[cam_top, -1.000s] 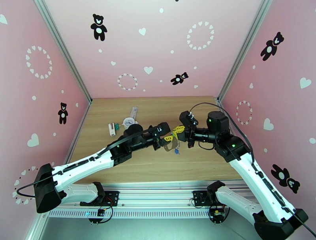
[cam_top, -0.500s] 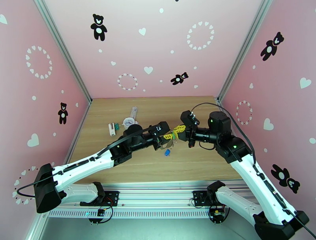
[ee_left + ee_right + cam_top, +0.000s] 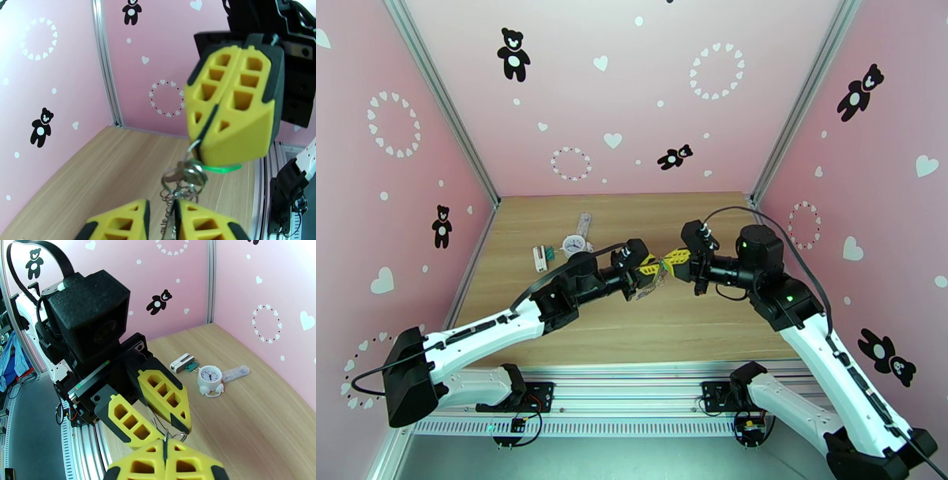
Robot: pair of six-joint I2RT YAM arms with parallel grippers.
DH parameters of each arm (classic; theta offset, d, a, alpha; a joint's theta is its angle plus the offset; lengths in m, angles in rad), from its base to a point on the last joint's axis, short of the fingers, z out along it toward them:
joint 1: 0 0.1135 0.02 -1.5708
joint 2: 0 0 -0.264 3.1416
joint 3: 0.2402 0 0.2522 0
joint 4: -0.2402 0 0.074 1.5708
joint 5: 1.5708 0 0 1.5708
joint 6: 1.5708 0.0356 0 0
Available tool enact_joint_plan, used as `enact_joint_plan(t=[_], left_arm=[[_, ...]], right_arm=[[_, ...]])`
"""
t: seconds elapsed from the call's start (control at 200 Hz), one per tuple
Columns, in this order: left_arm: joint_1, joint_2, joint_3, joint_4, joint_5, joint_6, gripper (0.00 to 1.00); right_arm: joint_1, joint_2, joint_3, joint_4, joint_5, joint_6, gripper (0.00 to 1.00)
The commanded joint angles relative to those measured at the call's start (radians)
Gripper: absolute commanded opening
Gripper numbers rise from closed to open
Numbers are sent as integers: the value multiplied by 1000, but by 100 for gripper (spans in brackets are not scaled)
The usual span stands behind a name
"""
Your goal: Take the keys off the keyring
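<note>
Grippers nearly tip to tip, raised above the middle of the wooden table (image 3: pixel 695 316). From overhead, the left gripper (image 3: pixel 654 270) reached in from the left and the right gripper (image 3: pixel 673 262) from the right, yellow fingers almost meeting. What hung between them was too small to read at that range. The left wrist view resolved it. The right gripper's fingers were pressed flat together, with a silvery wire running into the seam. What I took for the green key (image 3: pixel 221 169), edge-on as a thin bright sliver, sat right at those tips. Below hung the keyring (image 3: pixel 185 177), a bunch of silvery rings and links in mid-air. It trailed down into the narrow gap between the left gripper's own fingers at the bottom of that view. So the right gripper was clenched on the keyring's upper end. The right wrist view gave the opposite side: its own fingers were closed on a dark sliver in the seam. The left gripper faced it, two fingers a little apart with thin wire loops between them. Whether those fingers pinched the links or merely flanked them, I could not tell. That view also made plain the small items at the table's back left. A white clock (image 3: pixel 209 376) stood there, with a white-and-green block (image 3: pixel 183 362) near it and a clear stick (image 3: pixel 236 373) on its other side. All three were well apart from the grippers.
</note>
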Motion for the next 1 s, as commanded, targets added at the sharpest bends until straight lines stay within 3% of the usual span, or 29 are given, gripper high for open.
enact_joint_plan(t=[0.0,0.145,0.35,0.571,0.756,0.996], left_arm=[[14,-32,-28,87,-4,-58,25],[14,-33,-23,63,73,-4,34],[14,-28,6,2,73,84,44],[12,-30,29,-22,93,139,45],[11,-11,59,-42,158,149,52],[8,18,60,14,122,144,53]], right_arm=[[-2,-20,-7,38,-16,12,0],[-2,-16,-4,26,-18,5,0],[-2,-9,8,14,-51,11,0],[-3,1,25,-24,-68,-7,0],[-2,22,42,-30,-93,0,0],[-2,17,40,-12,-82,30,0]])
